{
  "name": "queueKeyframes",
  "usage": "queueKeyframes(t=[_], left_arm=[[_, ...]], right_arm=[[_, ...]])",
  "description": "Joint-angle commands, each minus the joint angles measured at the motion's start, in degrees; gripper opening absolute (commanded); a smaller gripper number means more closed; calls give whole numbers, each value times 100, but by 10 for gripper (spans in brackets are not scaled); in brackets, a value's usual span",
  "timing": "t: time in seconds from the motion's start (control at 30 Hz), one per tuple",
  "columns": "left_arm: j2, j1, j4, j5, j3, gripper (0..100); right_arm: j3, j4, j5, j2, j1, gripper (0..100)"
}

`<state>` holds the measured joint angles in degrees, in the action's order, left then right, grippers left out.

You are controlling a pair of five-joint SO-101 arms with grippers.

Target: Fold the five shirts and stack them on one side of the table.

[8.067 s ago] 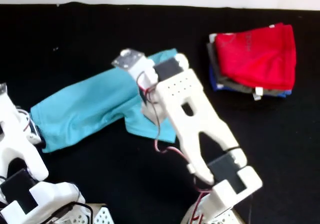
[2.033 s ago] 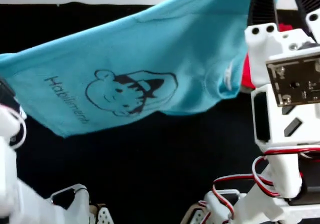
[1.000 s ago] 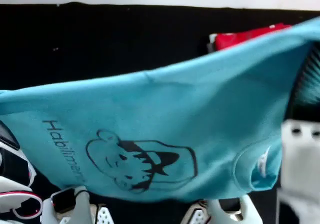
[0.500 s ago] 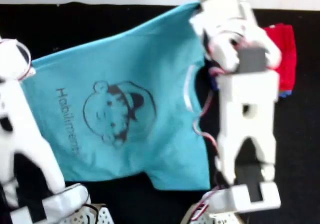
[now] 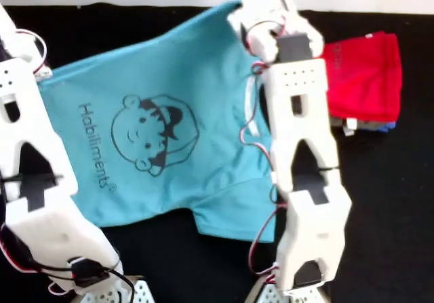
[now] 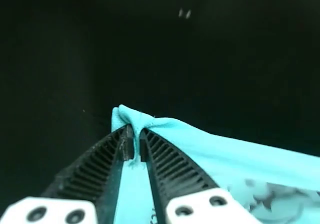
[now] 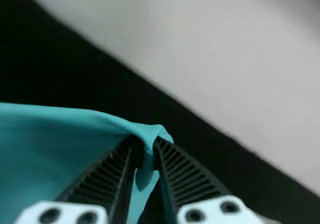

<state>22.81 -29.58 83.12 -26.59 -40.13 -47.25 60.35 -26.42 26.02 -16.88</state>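
two arms stretch a teal shirt (image 5: 169,140) between them over the black table (image 5: 393,208), cartoon print facing up. the left gripper (image 6: 134,136) is clamped on a bunched corner of the shirt at the far left – a tuft of cloth pokes out past its ribbed fingers (image 6: 165,166). the right gripper (image 7: 147,151) pinches another corner by the table's far edge, close to the pale wall (image 7: 240,58), with its jaws closed on a small fold. the shirt covers the left and middle of the table, and its near hem reaches toward the arm bases. at the far right, just beside the right arm (image 5: 302,160), sits a stack (image 5: 369,123) of folded shirts with a red shirt (image 5: 363,76) on top.
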Motion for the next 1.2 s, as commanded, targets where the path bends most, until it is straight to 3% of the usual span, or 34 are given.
queueKeyframes(t=[0.0, 0.2, 0.47, 0.6, 0.83, 1.17], left_arm=[[479, 84, 114, -53, -233, 8], [1209, 84, 545, -44, -251, 8], [549, -13, 1864, -62, 4, 8], [-338, -110, 1864, -492, 1112, 8], [-2316, -119, 1846, -870, 3521, 8], [-3556, -119, 862, -879, 6141, 8]], right_arm=[[-312, 532, 404, 418, -31, 5], [-365, 1613, 1424, 1042, 48, 5], [-1033, 4013, 1468, 479, 84, 5], [-558, 4084, 1503, -224, 233, 5], [2993, 3987, 1495, -2563, 189, 5], [8400, 2545, 993, -6211, 259, 5]])
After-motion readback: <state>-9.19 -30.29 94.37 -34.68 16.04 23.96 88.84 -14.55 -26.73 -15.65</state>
